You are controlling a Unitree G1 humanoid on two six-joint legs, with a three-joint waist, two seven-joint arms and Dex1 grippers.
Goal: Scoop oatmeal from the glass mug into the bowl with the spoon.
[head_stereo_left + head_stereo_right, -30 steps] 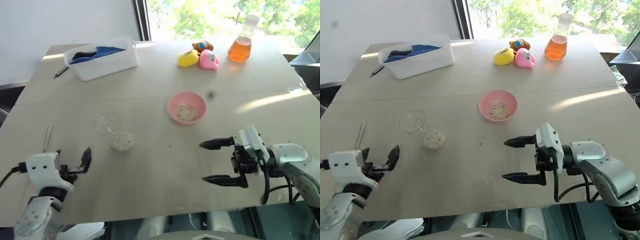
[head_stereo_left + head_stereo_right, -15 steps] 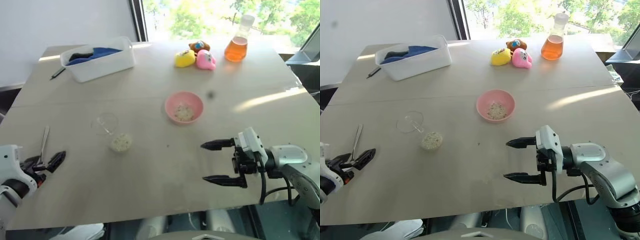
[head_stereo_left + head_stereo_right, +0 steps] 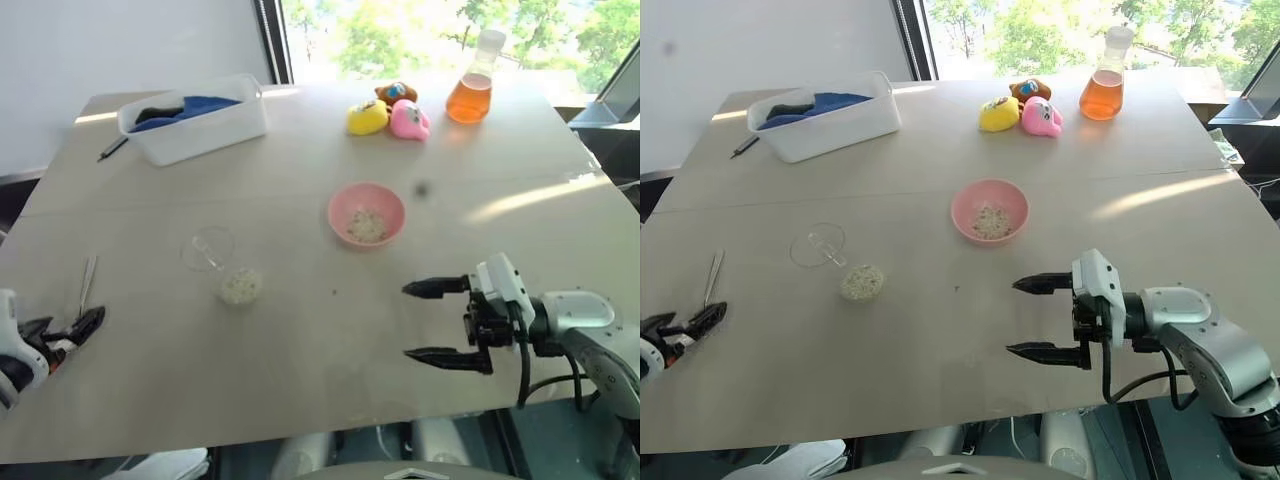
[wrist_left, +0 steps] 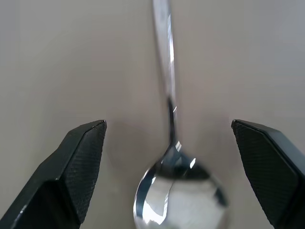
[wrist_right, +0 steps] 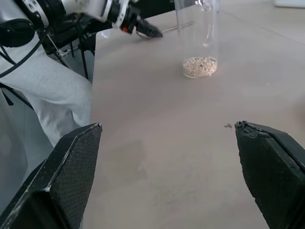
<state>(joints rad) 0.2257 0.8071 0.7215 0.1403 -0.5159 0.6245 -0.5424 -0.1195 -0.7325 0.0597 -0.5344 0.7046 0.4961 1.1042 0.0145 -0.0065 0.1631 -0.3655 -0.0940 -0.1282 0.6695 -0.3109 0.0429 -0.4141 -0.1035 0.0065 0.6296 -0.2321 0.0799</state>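
Both of my grippers stand with fingers spread and nothing between them. My left gripper [image 3: 62, 330] hovers at the near-left table edge, well to the left of the small clear glass mug [image 3: 228, 265], directly over the shiny silver metal spoon [image 4: 177, 188], whose oval head lies centred between my two black fingers with the handle running away from the wrist. My right gripper [image 3: 432, 322] waits to the right of the mug, nearer the table edge.

Finding on the step in hand: picking up the spoon. I judge the grip should land on the slim neck or handle rather than the bowl-shaped head, so the hand wants to ease forward along the handle, then lower squarely and close; the thin polished metal may slip or skate on the table.

Pale cream-beige oatmeal [image 3: 241, 287] sits in the mug's bottom; some already lies in the small pink plastic bowl [image 3: 366, 213], to the right of and beyond the mug.

Compared with a second ago, my left hand has swung outward, away from the mug, to the spoon; the right is unmoved.
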